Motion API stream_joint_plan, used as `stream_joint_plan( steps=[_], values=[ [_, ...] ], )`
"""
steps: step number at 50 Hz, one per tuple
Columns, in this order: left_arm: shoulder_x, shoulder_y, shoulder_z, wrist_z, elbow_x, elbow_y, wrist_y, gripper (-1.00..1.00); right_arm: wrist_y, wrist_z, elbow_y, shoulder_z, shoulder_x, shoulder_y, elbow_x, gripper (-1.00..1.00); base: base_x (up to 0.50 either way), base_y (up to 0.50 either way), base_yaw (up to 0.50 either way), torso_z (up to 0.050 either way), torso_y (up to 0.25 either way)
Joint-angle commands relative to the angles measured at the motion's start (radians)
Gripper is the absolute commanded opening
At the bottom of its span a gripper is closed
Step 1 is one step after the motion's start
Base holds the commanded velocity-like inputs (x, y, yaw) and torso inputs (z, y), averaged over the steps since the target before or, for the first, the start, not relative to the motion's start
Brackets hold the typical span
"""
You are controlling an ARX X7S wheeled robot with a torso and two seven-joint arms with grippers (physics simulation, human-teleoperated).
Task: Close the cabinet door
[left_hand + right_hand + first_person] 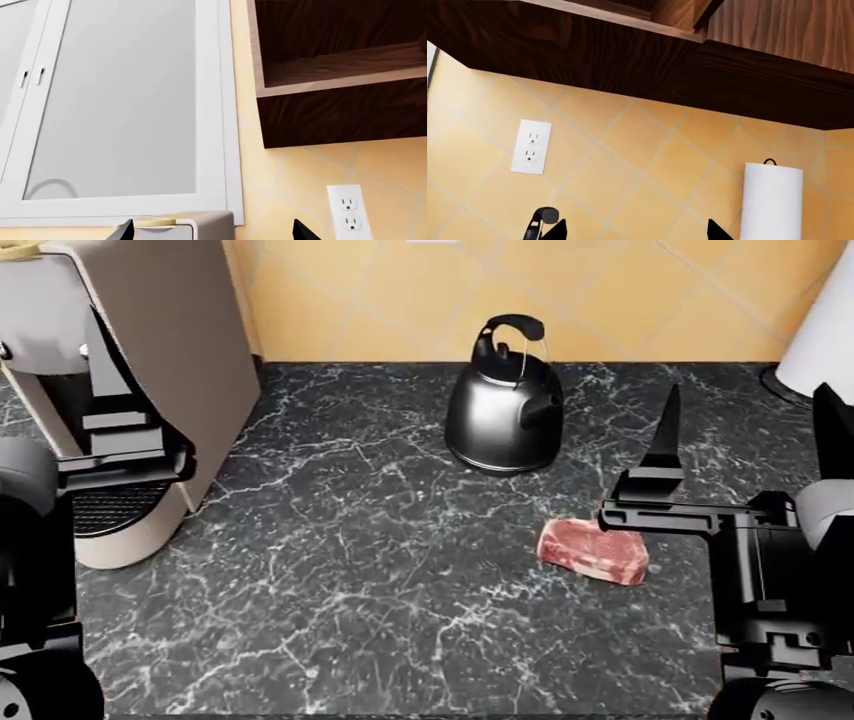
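Note:
The dark wood wall cabinet (340, 107) hangs above the counter, and in the left wrist view its inside and a shelf show, so it stands open. In the right wrist view I see the cabinet (627, 60) from below; a wood panel (684, 12) juts from its front edge, seemingly the cabinet door ajar. My left gripper (213, 231) is open, pointing up at the wall below the cabinet with nothing between its fingers. My right gripper (637, 231) is also open and empty, facing the tiled wall well below the cabinet.
A beige coffee machine (160, 370) stands at the counter's left, under a white window (120, 100). A black kettle (505, 400) and a raw steak (594, 552) sit on the marble counter (360, 570). A paper towel roll (770, 200) stands on the counter and a wall outlet (530, 146) is on the backsplash.

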Motion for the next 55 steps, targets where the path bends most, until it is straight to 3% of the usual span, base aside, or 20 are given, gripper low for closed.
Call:
stream_joint_plan(
  steps=[1,16,24,29,31,33,37,45,55],
  values=[
    [-0.009,-0.005,-0.003,-0.01,-0.011,0.001,-0.003,1.0,0.01,0.005,-0.006,0.003,0.0,0.007,0.011,1.0,0.5,0.0,0.0,0.0,0.01],
    [-0.021,0.001,-0.015,-0.028,-0.035,0.008,-0.006,1.0,0.089,0.015,-0.033,-0.001,0.031,0.027,0.009,1.0,0.09,0.0,0.0,0.0,0.001],
    [-0.03,-0.012,-0.029,-0.047,-0.058,0.029,-0.04,1.0,0.394,0.053,-0.043,0.1,0.004,0.168,0.022,1.0,0.0,0.0,0.0,0.0,0.0],
    [-0.035,-0.021,-0.038,-0.058,-0.075,0.037,-0.065,1.0,0.393,0.13,-0.049,0.187,0.038,0.194,0.123,1.0,0.0,0.0,0.0,0.0,0.0],
    [-0.038,-0.025,-0.045,-0.064,-0.083,0.041,-0.074,1.0,0.339,0.277,-0.049,0.235,0.119,0.19,0.316,1.0,0.0,0.0,0.0,0.0,0.0],
    [-0.046,-0.028,-0.043,-0.072,-0.087,0.042,-0.076,1.0,0.201,0.403,-0.048,0.213,0.273,0.173,0.497,1.0,0.0,0.0,0.0,0.0,0.0],
    [-0.055,-0.036,-0.043,-0.088,-0.097,0.039,-0.081,1.0,0.065,0.494,-0.047,0.207,0.433,0.169,0.607,1.0,0.0,0.0,0.0,0.0,0.0],
    [-0.088,-0.056,-0.056,-0.13,-0.155,0.046,-0.096,1.0,0.066,0.622,-0.04,0.353,0.547,0.257,0.878,1.0,0.0,0.0,0.0,0.0,0.0],
    [-0.251,-0.089,-0.04,-0.349,-0.386,0.047,-0.065,1.0,0.082,0.685,-0.017,0.314,0.651,0.422,0.986,1.0,0.0,0.0,0.0,0.0,0.0]
  ],
)
